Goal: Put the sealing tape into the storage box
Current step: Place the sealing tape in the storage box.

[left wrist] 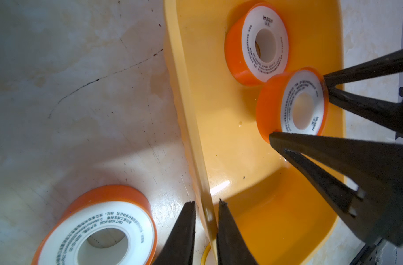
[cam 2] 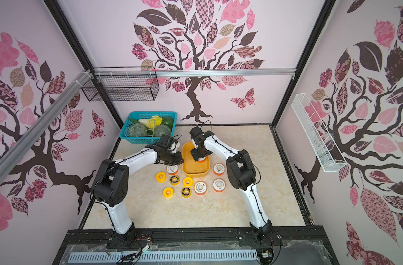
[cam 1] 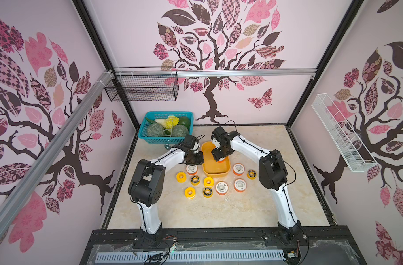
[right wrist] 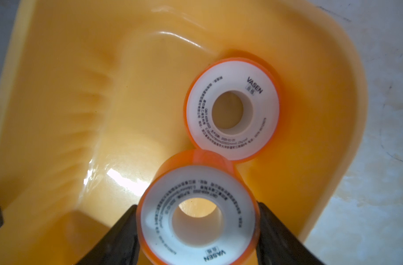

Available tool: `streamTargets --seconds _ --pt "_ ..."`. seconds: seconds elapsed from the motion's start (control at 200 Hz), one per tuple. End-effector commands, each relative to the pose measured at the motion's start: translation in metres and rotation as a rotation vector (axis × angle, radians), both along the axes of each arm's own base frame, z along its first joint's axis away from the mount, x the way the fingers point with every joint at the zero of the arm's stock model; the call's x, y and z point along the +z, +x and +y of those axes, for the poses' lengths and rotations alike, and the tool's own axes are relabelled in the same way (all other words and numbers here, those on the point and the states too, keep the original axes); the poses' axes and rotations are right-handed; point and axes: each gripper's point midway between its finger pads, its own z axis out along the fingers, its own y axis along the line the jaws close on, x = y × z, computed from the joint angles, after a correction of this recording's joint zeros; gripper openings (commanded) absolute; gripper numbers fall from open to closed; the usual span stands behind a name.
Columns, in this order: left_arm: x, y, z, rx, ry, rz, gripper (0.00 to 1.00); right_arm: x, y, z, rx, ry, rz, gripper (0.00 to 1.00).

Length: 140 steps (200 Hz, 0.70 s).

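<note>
Orange-edged sealing tape (right wrist: 195, 181) clamped in right gripper (right wrist: 197, 206) over storage box (left wrist: 184, 103), left wall pinched by left gripper (left wrist: 206, 202): lower beside resting roll (right wrist: 200, 114), then release.

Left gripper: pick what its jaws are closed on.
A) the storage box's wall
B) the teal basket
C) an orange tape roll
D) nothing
A: in the left wrist view the left gripper pinches the wall of the storage box between its fingers; the orange tape roll sits in the right gripper.
</note>
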Motion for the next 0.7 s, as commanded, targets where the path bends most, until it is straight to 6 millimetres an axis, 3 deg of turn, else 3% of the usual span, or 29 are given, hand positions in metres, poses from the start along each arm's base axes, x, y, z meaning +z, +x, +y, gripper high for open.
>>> streamTargets --seconds 0.0,0.67,0.695 --pt "-0.0041 0.0025 0.0004 -0.006 0.023 0.004 0.22 -0.0053 0.0032 0.0040 0.002 -0.016 0.006 0.72" --pt "-0.0068 0.0022 -0.0004 -0.012 0.022 0.011 0.22 -0.0074 0.0073 -0.0029 -0.024 -0.054 -0.018 0.80" --pt "-0.0067 0.0021 -0.0005 -0.012 0.022 0.011 0.22 -0.0075 0.0071 -0.0032 -0.024 -0.055 -0.018 0.97"
